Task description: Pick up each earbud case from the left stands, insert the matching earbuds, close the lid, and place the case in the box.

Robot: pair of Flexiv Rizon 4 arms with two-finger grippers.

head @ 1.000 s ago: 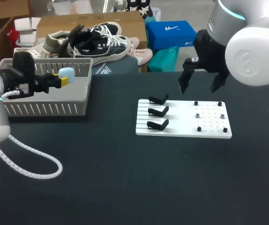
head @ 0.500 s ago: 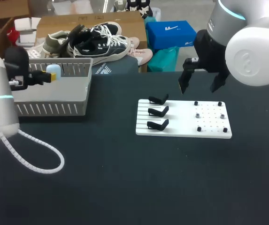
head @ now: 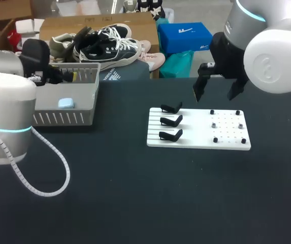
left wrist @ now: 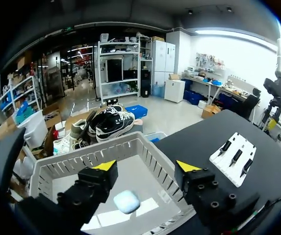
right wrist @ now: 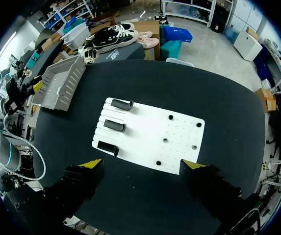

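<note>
Right now the key relation is the left end effector (head: 70, 76) vs the earbud case (head: 66, 103). The case sits on the floor of the grey box (head: 64, 118) at the upper left of the head frame, straight below the fingers and not touching them. In the left wrist view the left end effector (left wrist: 146, 169) is wide open and holds nothing. The case (left wrist: 126, 201) lies under the gap, closer to one finger, lid closed. Its long side looks roughly in line with the two fingers, though it's too rounded to be sure. The box wall (left wrist: 155, 156) is near the fingers, so I'd judge the clean exit is straight up. The right end effector (head: 215, 94) hangs over the far edge of the white board (head: 226, 134) at centre right. It is open and empty too, which the right wrist view (right wrist: 141, 164) confirms. All three black stands (head: 171, 121) on the board's left side are bare, and the right arm is nearer them. My read: the drop looks done and I see no other case on the table (head: 135, 193).
</note>
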